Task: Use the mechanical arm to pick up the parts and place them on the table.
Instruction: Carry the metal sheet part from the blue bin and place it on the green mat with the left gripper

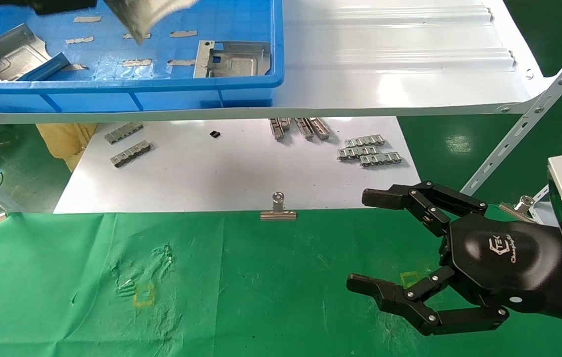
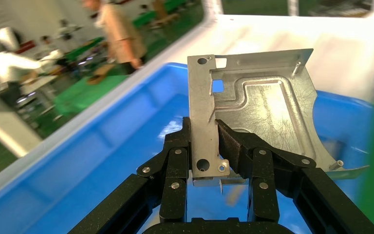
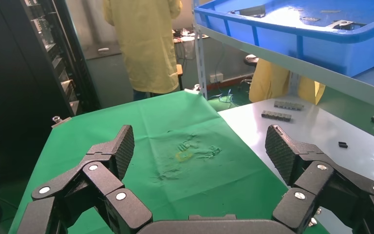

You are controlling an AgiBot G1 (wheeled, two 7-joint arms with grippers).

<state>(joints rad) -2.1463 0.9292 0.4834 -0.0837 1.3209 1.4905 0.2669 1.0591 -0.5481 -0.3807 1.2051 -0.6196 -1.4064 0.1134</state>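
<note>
Above blue bin (image 2: pixel 102 146), left claw (image 2: pixel 209 146) pinches a part (image 2: pixel 263 107); right claw (image 1: pixel 400 248) gapes wide.

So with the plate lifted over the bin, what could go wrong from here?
1. The left claw pinches the plate only along one edge strip, so it may pivot or slip during transfer.
2. The plate hangs above the blue bin; its lower corner could catch the bin's front wall on the way to the green table.
</note>
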